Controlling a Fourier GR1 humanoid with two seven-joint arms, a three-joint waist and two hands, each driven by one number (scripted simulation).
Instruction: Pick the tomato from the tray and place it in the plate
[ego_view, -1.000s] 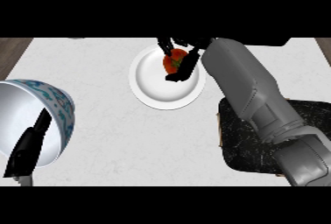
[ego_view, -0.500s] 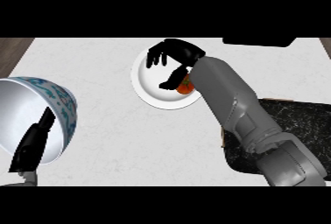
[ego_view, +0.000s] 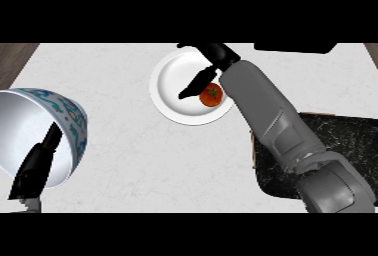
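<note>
The red tomato (ego_view: 212, 95) lies on the white plate (ego_view: 176, 75), toward its right side, at the counter's far middle. My right hand (ego_view: 215, 56) hovers over the plate's far edge, open, with straight fingers (ego_view: 196, 83) slanting down just left of the tomato and holding nothing. The grey forearm runs from there toward the lower right, across the dark speckled tray (ego_view: 341, 146). Low at the left edge, my left hand (ego_view: 35, 167) rests open in front of a large bowl.
A big white bowl with a blue pattern (ego_view: 33, 120) fills the left side, tilted toward me. A flat black object (ego_view: 295, 47) sits at the counter's far right edge. Wood floor shows at the far left corner.
My right hand let go of the tomato, which now lies on the plate's right side. The fingers have straightened and the forearm has swung nearer. The left hand stayed put.
</note>
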